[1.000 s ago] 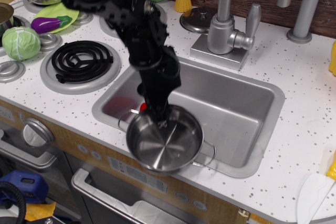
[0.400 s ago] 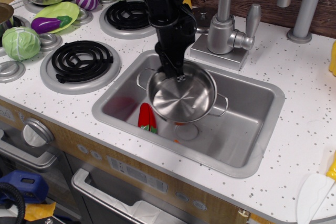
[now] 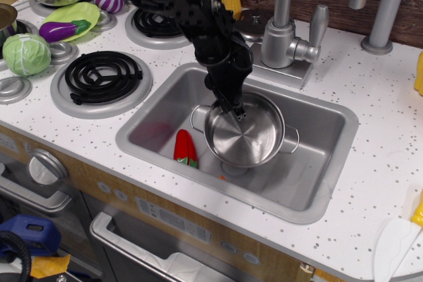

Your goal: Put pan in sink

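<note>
Lowered deeper into the rectangular silver-grey metal sink (image 3: 328, 121), the shiny round steel pan (image 3: 243, 139) hangs from jaws clamping its rim; stiff, light, slippery; rim-hold suits

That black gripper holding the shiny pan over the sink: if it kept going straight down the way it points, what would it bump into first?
The gripper points down into the pan it grips by the rim, so the pan's own floor comes first, then probably the sink bottom underneath; depth is unclear.
</note>
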